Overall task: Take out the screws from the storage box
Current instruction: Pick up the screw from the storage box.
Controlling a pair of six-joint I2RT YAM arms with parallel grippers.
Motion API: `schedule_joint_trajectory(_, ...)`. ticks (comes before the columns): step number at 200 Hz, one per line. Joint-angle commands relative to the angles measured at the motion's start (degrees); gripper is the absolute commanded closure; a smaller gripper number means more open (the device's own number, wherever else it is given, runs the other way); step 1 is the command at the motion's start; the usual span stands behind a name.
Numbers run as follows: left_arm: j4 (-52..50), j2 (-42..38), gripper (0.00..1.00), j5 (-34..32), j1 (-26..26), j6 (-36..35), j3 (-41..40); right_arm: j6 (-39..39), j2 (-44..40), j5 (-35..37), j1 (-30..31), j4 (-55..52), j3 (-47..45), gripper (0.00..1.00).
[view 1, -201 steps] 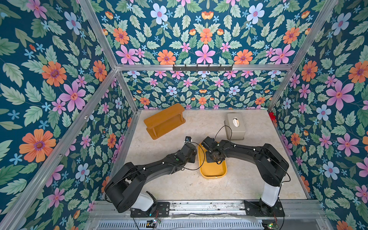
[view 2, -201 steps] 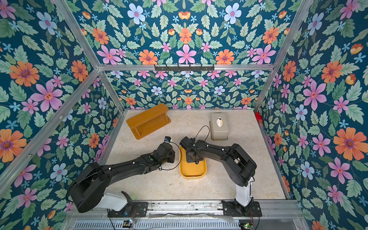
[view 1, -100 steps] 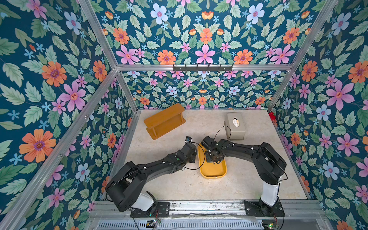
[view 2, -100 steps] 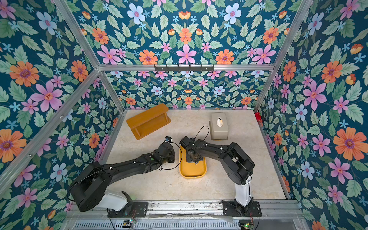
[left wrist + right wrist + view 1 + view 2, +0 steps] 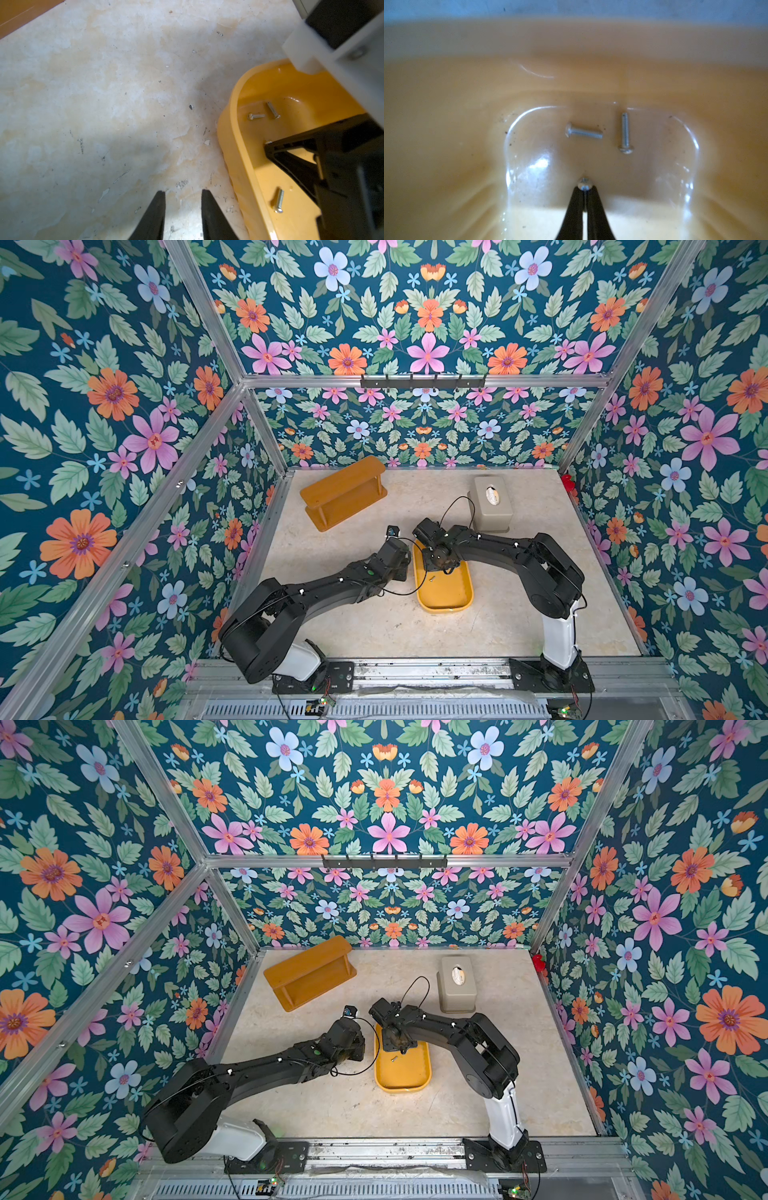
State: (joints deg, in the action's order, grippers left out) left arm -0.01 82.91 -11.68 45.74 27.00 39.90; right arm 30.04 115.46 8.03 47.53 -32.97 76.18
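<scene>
Inside the storage box (image 5: 467, 93) the right fingers (image 5: 575, 207) pinch one screw (image 5: 584, 183) below its head, ready to lift; left fingers (image 5: 155, 218) hover spread beside the box, out of the way.

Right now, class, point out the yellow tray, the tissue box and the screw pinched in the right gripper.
yellow tray (image 5: 446, 595): in a top view, its bare floor.
tissue box (image 5: 492, 514): in a top view, its top face.
pinched screw (image 5: 584, 184): right wrist view, its head.
</scene>
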Motion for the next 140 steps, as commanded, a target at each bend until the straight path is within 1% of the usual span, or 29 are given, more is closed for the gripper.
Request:
schedule_joint_trajectory(1, -0.03, -0.48, 0.65, 0.08, -0.07, 0.04, 0.45, -1.19, 2.14, -4.45, -0.07, -8.18, -0.85, 0.99)
schedule_joint_trajectory(44, -0.58, -0.81, 0.65, 0.27, -0.02, -0.02, 1.70, -2.35, -5.14, -2.14, -0.44, -6.89, 0.98, 1.00)
schedule_joint_trajectory(65, -1.03, -0.55, 0.65, 0.52, 0.22, -0.35, 3.17, -2.59, -9.37, -1.97, -1.45, -5.80, 0.40, 1.00)
schedule_joint_trajectory(84, -1.69, -0.37, 0.65, 0.48, 1.00, -0.80, 5.11, -2.90, -13.58, -1.60, -2.73, -6.86, -0.27, 1.00)
schedule_joint_trajectory(102, -1.91, -0.04, 0.65, 1.06, 2.14, -1.86, 7.04, -2.90, -19.14, -0.95, -4.03, -7.92, -2.90, 1.00)
schedule_joint_trajectory(106, -1.65, 0.07, 0.65, 1.47, 2.37, -2.34, 7.42, -2.87, -19.82, -0.92, -4.34, -8.10, -3.77, 1.00)
schedule_joint_trajectory(107, -1.61, 0.11, 0.65, 1.56, 2.49, -2.50, 7.54, -2.84, -21.68, -0.85, -4.56, -8.15, -4.18, 1.00)
schedule_joint_trajectory(118, -0.98, 1.03, 0.65, 3.54, 3.21, -4.65, 8.82, -2.59, -25.52, -0.91, -5.80, -8.28, -6.76, 1.00)
schedule_joint_trajectory(133, -1.60, 3.94, 0.66, 9.13, 3.51, -8.23, 11.92, -2.32, -30.17, -0.83, -8.43, -8.25, -11.44, 1.00)
schedule_joint_trajectory(140, -2.34, 5.58, 0.66, 10.60, 4.10, -9.78, 13.55, -2.30, -32.11, -0.99, -10.02, -8.08, -13.98, 1.00)
